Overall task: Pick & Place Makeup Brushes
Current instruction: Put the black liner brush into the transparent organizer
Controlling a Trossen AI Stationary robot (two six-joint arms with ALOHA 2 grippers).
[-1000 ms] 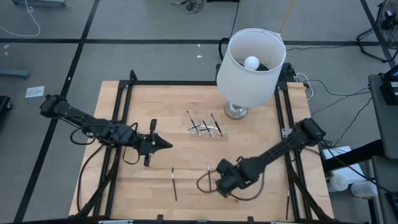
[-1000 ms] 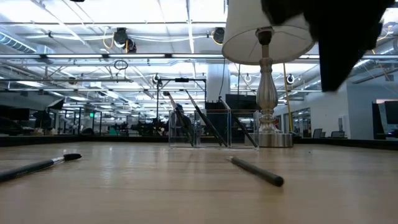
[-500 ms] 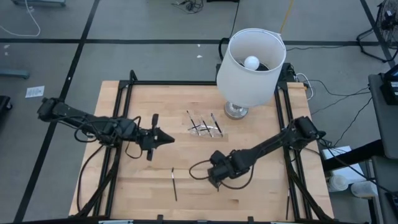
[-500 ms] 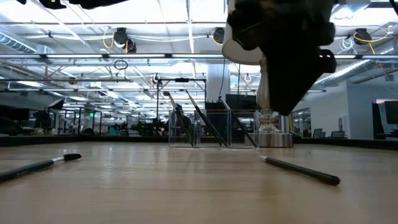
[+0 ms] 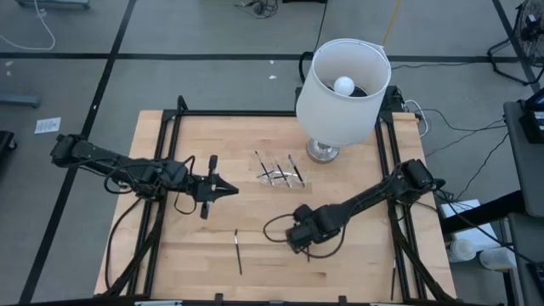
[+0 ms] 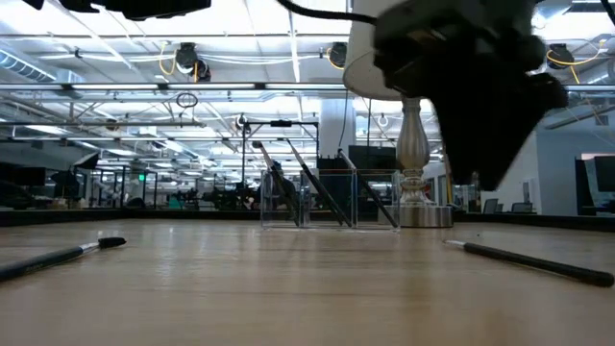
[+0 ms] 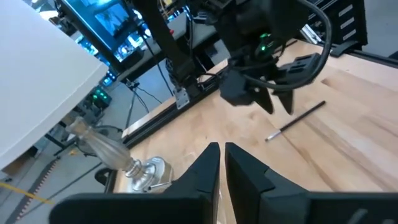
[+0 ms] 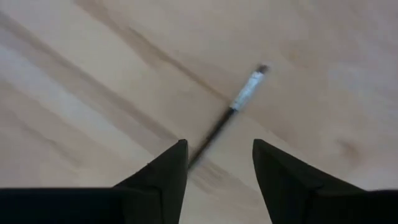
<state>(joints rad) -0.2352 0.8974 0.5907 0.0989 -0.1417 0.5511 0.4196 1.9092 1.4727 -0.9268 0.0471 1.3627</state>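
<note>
I am looking down on the wooden table (image 5: 195,246), where the white-shaded lamp (image 5: 342,81) is standing at the far edge on its silver base. The right gripper (image 8: 219,163) is hanging low over the near middle of the table with its fingers partly open, still above a makeup brush (image 8: 230,115) that is lying flat on the wood, not gripped. The left gripper (image 7: 221,160) is hovering left of centre, fingers nearly together, holding nothing. A clear organizer (image 5: 281,174) is sitting just beside the lamp base, with several brushes (image 6: 312,183) leaning in it. Another brush (image 5: 238,251) is lying loose near the front edge.
</note>
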